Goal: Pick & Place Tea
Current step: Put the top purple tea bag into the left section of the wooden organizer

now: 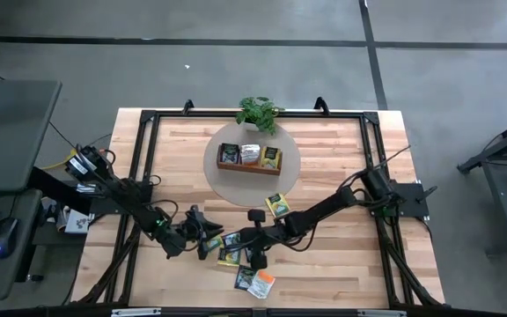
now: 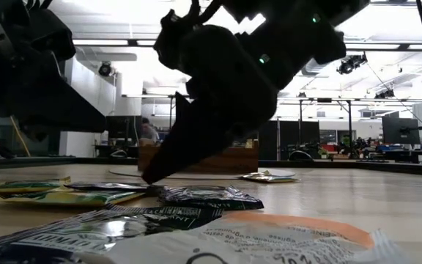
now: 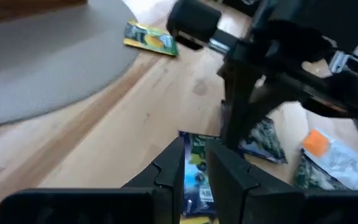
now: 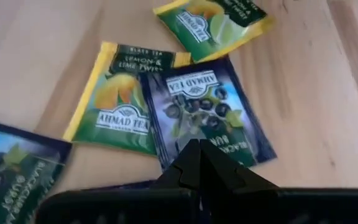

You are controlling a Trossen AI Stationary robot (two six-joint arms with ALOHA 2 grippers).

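Several tea sachets lie flat on the wooden table near its front edge. A yellow-green sachet lies partly under a dark blue one. A white-and-orange sachet lies nearer the front. Another yellow sachet lies by the grey mat. My left gripper is empty, its fingers slightly apart. My right gripper is shut, and its tips point down at the dark blue sachet on the table. It also shows in the low view. My left gripper pinches nothing between its two fingers. The dark blue sachet seen in the gap lies flat on the table, past the fingertips. My right gripper's shut tips stand at the lying dark blue sachet, slanting down; whether they touch it I cannot tell.
A brown wooden tray holding sachets stands on a round grey mat at the table's middle back. A small green potted plant stands behind it. The two grippers are close together. A black frame runs along the table's edges.
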